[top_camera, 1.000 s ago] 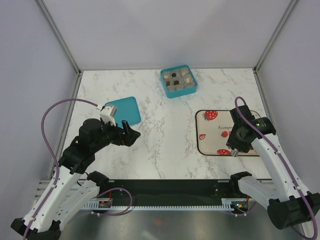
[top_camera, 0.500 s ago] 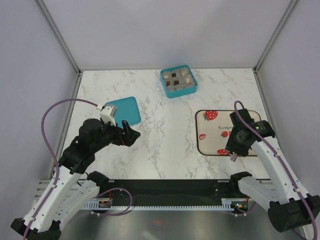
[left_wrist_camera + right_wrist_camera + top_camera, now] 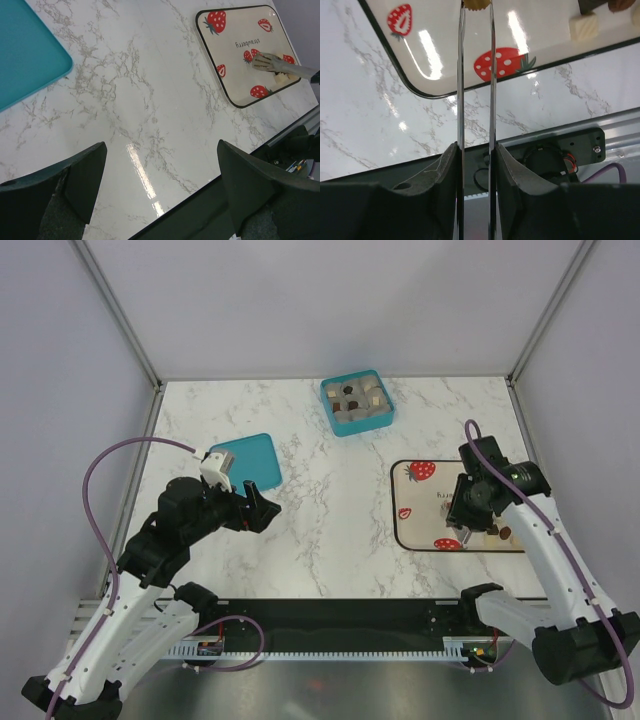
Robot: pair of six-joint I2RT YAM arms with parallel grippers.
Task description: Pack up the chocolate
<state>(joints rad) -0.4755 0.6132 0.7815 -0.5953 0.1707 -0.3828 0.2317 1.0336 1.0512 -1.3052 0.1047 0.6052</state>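
The teal box (image 3: pixel 356 403) with grey compartments stands at the far middle and holds several small chocolates (image 3: pixel 352 405). My right gripper (image 3: pixel 463 533) carries two thin metal blades over the strawberry tray (image 3: pixel 415 502). In the right wrist view the gripper (image 3: pixel 476 7) is shut on a tan chocolate (image 3: pixel 476 3) at the blade tips. A whitish chocolate (image 3: pixel 583 26) and a dark one (image 3: pixel 592 5) lie on the tray beside it; they also show from above (image 3: pixel 503 533). My left gripper (image 3: pixel 256 506) is open and empty over bare marble (image 3: pixel 160 150).
A flat teal lid (image 3: pixel 245 460) lies on the left, just beyond my left gripper, and shows in the left wrist view (image 3: pixel 25 55). The table's near edge and black rail (image 3: pixel 330 615) run below the tray. Frame posts stand at the far corners.
My right gripper has moved from the tray's near edge farther over the tray, uncovering loose chocolates by its near edge. The left arm has not moved.
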